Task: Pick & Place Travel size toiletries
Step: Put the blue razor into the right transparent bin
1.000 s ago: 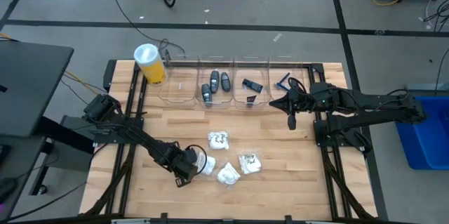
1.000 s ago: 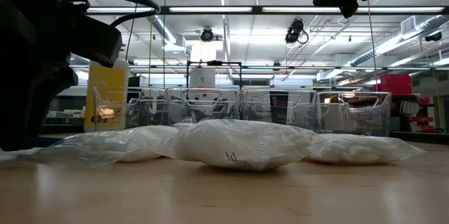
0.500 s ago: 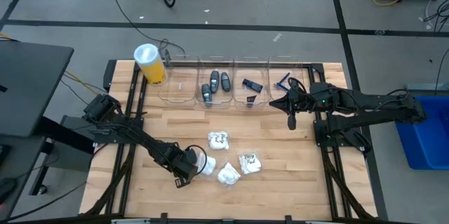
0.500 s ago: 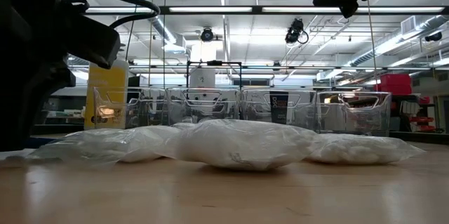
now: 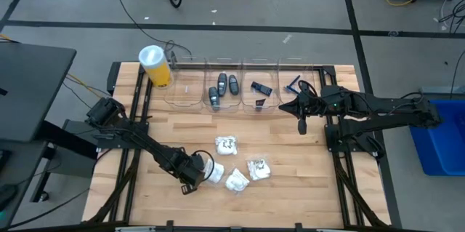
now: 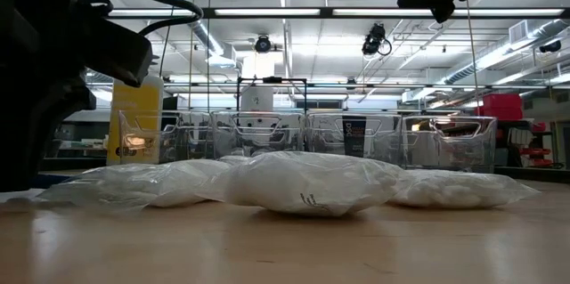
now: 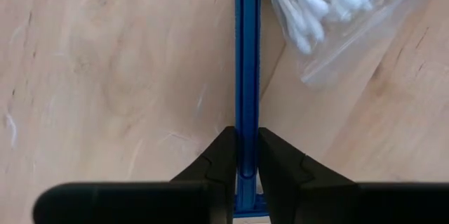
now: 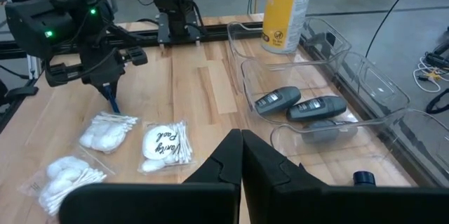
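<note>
The left gripper (image 7: 244,155) pinches a blue razor (image 7: 247,69) on the table, to the left of the packets (image 5: 234,162). The right gripper (image 8: 241,155), fingers together, hangs empty by the bins (image 5: 221,90).

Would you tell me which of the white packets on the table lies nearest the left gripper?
The leftmost white packet, the cotton-swab bag right beside the left gripper, which is shut on a blue razor. The other three packets lie farther to the right.
</note>
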Tool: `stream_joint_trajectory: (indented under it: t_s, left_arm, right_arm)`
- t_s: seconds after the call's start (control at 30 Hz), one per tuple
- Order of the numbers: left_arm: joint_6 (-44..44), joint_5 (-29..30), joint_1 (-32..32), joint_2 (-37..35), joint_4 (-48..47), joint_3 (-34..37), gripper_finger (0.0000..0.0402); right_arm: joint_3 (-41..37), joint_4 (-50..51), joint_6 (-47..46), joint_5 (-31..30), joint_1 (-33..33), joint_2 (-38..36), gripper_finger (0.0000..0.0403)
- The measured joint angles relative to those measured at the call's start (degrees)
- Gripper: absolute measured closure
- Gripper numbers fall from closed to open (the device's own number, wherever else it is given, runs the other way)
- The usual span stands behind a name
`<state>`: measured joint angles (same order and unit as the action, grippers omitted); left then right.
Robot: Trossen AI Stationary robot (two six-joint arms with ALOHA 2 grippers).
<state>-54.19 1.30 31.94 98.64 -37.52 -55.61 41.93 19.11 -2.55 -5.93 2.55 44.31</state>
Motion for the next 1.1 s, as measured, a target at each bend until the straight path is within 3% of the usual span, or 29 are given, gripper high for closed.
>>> stream_joint_trajectory:
  t_s: [0.57,1.1]
  left_arm:
    - [3.87,-0.04,-0.28,-3.16,-7.84,0.00,0.0354]
    - [5.19,0.13,-2.91,-3.14,0.40,-0.02,0.0354]
  right_arm:
    - [0.00,-0.02,0.59,0.02,0.00,0.00,0.0396]
    - [0.00,-0.02,0.46,0.04,0.00,0.00,0.0396]
